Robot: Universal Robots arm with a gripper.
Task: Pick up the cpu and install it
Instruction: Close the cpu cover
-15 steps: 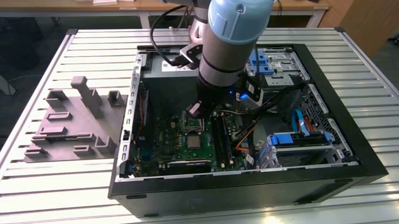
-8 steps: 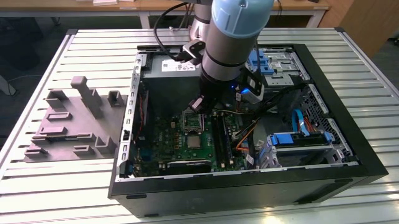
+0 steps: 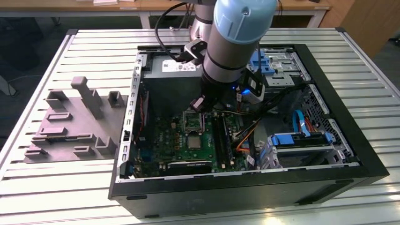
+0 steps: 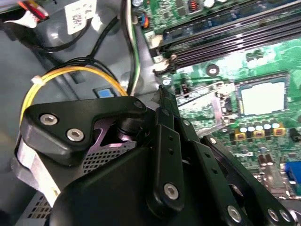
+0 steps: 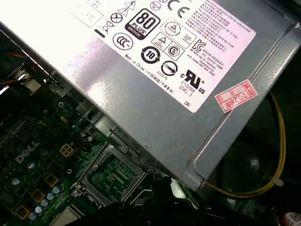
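Reach step, I judge: the claw (image 3: 198,107) hovers above the socket's open cover frame; it stands shut. The cpu (image 3: 195,140) lies just past that frame; gripping needs the claw moved over it and opened before 1 centred descent.

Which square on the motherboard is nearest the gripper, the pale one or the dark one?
The dark-centred open cover frame of the socket, right by the gripper; the pale cpu lies farther off.
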